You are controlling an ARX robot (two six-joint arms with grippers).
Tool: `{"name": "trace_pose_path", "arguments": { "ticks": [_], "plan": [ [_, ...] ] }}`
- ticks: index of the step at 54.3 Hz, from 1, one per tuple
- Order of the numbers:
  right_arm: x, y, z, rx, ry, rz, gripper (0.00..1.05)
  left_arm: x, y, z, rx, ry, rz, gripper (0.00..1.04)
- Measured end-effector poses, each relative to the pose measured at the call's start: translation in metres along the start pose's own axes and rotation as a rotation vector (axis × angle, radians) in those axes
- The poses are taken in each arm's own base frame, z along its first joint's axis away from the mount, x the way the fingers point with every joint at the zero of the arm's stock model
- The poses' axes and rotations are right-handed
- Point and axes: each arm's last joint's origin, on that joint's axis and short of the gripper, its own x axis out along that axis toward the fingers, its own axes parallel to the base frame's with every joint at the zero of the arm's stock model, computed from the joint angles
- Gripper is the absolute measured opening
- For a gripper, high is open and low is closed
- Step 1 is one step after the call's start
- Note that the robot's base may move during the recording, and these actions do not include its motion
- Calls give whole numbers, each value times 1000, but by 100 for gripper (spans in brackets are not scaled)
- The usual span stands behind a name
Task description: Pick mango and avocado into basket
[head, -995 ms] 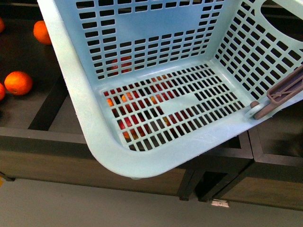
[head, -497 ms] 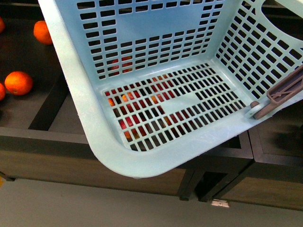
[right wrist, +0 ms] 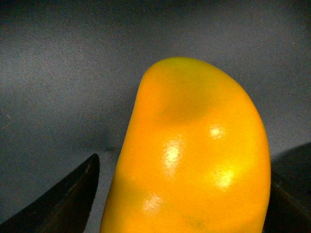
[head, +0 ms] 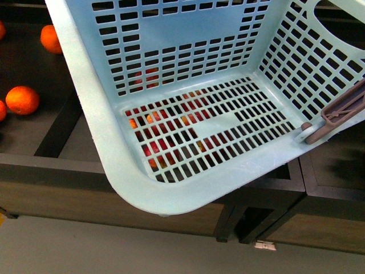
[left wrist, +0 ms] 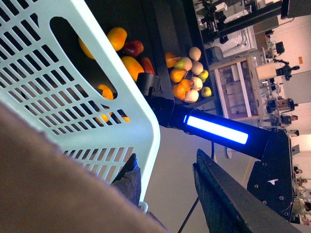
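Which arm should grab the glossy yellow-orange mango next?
Right. The glossy yellow-orange mango sits between the fingers of the right gripper, filling its wrist view. The left gripper is at the rim of the light blue slotted plastic basket, so probably busy with it.

The basket [head: 91, 114], light blue plastic with slotted walls and floor, sat tilted and filled most of the front view, its rounded corner dipping toward 6 o'clock. Its brown folding handle [head: 342, 111], with a pale tie at the end, lay against the rim at 3 o'clock. The mango [right wrist: 194, 155], glossy yellow-orange with a faint green tinge at its tip, loomed close in the right wrist view against a dark grey surface
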Motion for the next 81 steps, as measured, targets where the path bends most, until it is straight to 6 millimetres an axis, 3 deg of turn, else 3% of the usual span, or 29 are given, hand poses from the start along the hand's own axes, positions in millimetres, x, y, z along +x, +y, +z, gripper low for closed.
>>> {"name": "trace_pose_path", "arguments": {
  "ticks": [7, 13, 29, 40, 46, 50, 54, 67, 81],
  "plan": [
    [2, 0, -2, 1, 8, 0, 68, 0, 0, 0, 0, 0, 0, 31],
    [2, 0, -2, 1, 8, 1, 62, 0, 0, 0, 0, 0, 0, 31],
    [-2, -7, -1, 41, -13, 29, 61, 0, 0, 0, 0, 0, 0, 31],
    [-29, -20, 8, 94, -100, 71, 61, 0, 0, 0, 0, 0, 0, 31],
    [-87, -32, 26, 102, -266, 115, 61, 0, 0, 0, 0, 0, 0, 31],
    [-115, -34, 31, 93, -339, 130, 61, 0, 0, 0, 0, 0, 0, 31],
    [-156, -33, 32, 72, -435, 161, 61, 0, 0, 0, 0, 0, 0, 31],
    [-254, -17, 8, 20, -605, 274, 61, 0, 0, 0, 0, 0, 0, 31],
    [-330, 17, -12, -33, -750, 374, 61, 0, 0, 0, 0, 0, 0, 31]
  ]
}}
